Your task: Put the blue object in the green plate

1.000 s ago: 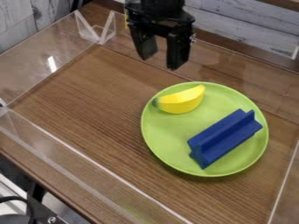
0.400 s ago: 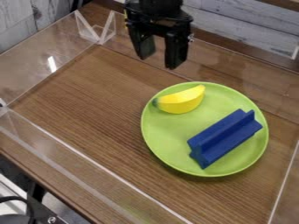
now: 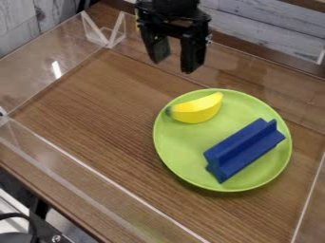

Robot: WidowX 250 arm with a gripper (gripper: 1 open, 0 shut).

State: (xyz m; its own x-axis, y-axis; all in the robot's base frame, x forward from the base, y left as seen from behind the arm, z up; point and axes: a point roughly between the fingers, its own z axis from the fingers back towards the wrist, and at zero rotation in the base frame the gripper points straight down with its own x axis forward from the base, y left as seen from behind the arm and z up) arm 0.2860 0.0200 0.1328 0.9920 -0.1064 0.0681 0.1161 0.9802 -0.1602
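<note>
The deep blue stepped block (image 3: 244, 149) lies on the right half of the round lime-green plate (image 3: 178, 150), running diagonally. A yellow wedge-shaped piece (image 3: 197, 108) rests on the plate's upper left part. My black gripper (image 3: 176, 59) hangs above the wooden table, up and to the left of the plate, pointing down. Its fingers stand apart and hold nothing. It touches neither the plate nor the block.
Clear acrylic walls (image 3: 38, 71) fence the wooden table (image 3: 89, 114) on the left, front and back. A transparent stand (image 3: 105, 33) sits at the back left beside the gripper. The table's front edge runs along the lower left.
</note>
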